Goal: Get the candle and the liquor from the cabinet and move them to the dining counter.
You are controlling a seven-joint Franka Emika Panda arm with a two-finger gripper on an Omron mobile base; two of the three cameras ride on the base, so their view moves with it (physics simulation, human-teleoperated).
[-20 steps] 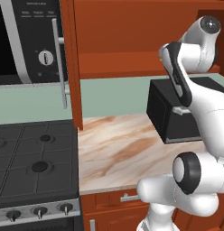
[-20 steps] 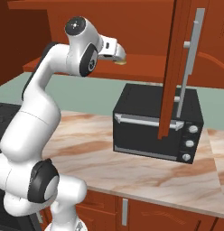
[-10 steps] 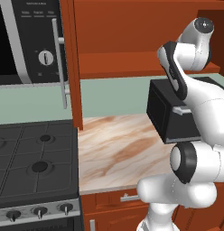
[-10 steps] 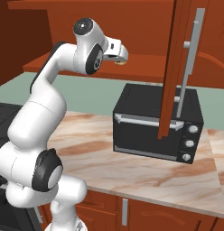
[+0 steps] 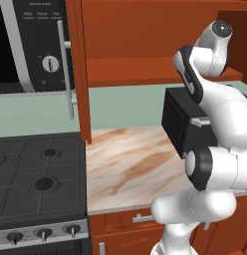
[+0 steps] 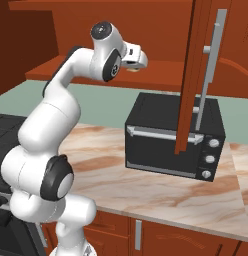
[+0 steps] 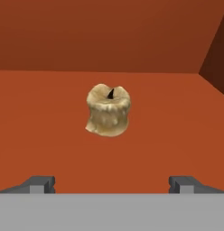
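The candle point(image 7: 108, 110), a small squat yellowish lump with a dark wick, stands upright on the red-brown floor of the cabinet point(image 7: 177, 117). It is straight ahead of my gripper point(image 7: 112, 182) and some way beyond the tips. The gripper is open, its two fingertips point(image 7: 39, 182) wide apart with nothing between them. In the right base view the gripper point(image 6: 141, 61) sits at the cabinet shelf point(image 6: 161, 82), left of the open cabinet door point(image 6: 196, 75) with its silver handle. The liquor and the dining counter are out of view.
A black toaster oven point(image 6: 171, 145) stands on the marble-look worktop point(image 5: 125, 169) under the cabinet, below my hand. A gas stove point(image 5: 36, 184) lies to the left, with a microwave point(image 5: 31, 45) above it. Another open cabinet door point(image 5: 78, 74) hangs beside the microwave.
My hand has reached further right, toward the cabinet shelf. The jaws stayed open.
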